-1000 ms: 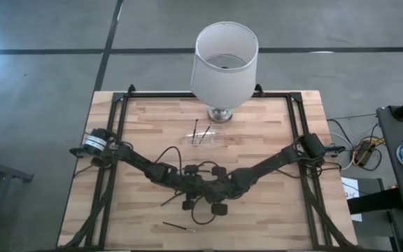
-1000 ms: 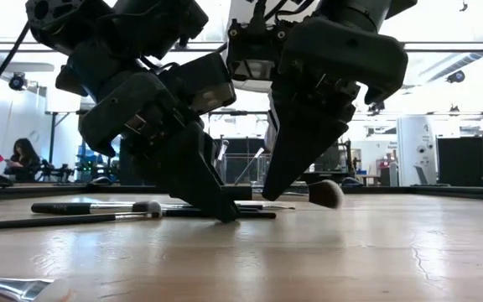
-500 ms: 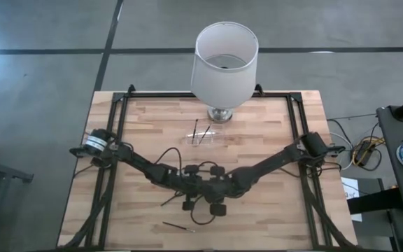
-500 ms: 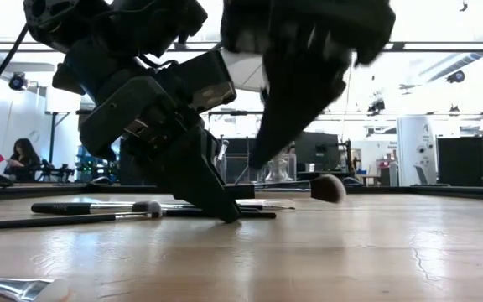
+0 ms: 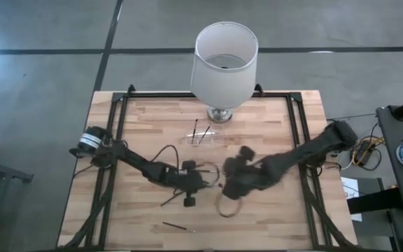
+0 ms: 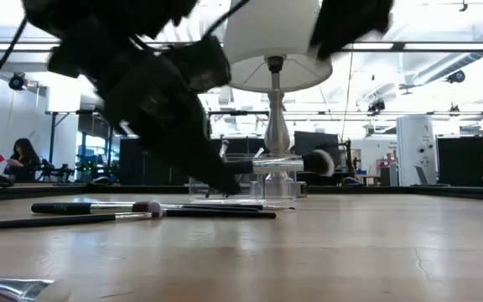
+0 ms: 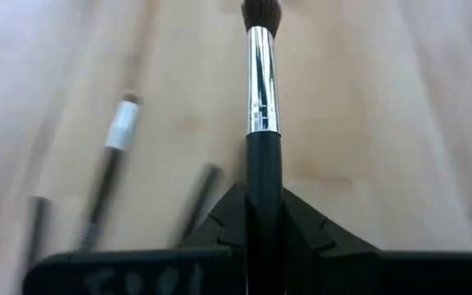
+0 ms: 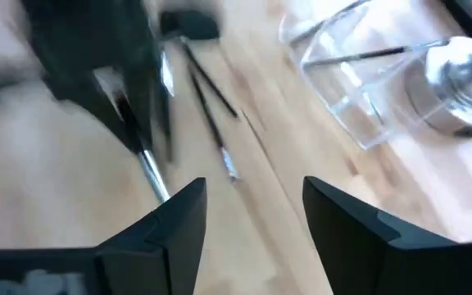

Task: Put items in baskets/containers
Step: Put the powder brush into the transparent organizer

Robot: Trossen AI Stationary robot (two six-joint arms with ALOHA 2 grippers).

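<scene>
Gripping a black-handled brush, silver ferrule, dark bristles, left end effector

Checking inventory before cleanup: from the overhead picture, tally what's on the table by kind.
Lamp: 1
Clear holder: 1
Brushes in holder: 2
Loose brushes in plain sight: 2; arms may hide more
Total: 6

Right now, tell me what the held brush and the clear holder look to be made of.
Brush in the left gripper: matte black handle, likely plastic or painted wood; shiny mirror-like ferrule, apparently metal; dark soft bristles. Holder: transparent with glossy edges, probably acrylic or clear plastic, since the wood shows through it.
</scene>
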